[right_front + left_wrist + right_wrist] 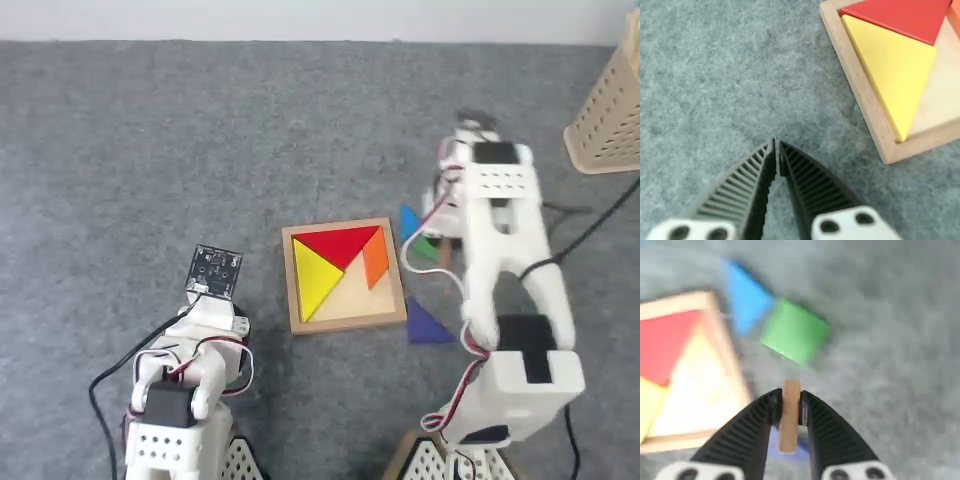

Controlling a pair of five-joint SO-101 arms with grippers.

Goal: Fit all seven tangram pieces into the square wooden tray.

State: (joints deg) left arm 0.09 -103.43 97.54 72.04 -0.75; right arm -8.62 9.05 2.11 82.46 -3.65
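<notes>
The square wooden tray [346, 324] lies mid-table, holding a red triangle [343, 243], a yellow triangle [313, 278] and an orange piece [375, 258]. To its right on the carpet are a blue piece [408, 222], a green square [426, 246] and a purple triangle [428, 325]. My right gripper [789, 405] is shut on a tan wooden piece [789, 415] held on edge, just off the tray's rim [727, 350], near the green square [795, 330] and blue piece [745, 295]. My left gripper [776, 150] is shut on nothing, over carpet beside the tray [860, 95].
A beige perforated basket [610, 110] stands at the far right edge. Cables trail off the right arm [505, 260] toward the right. Grey carpet stretches open to the left of and behind the tray.
</notes>
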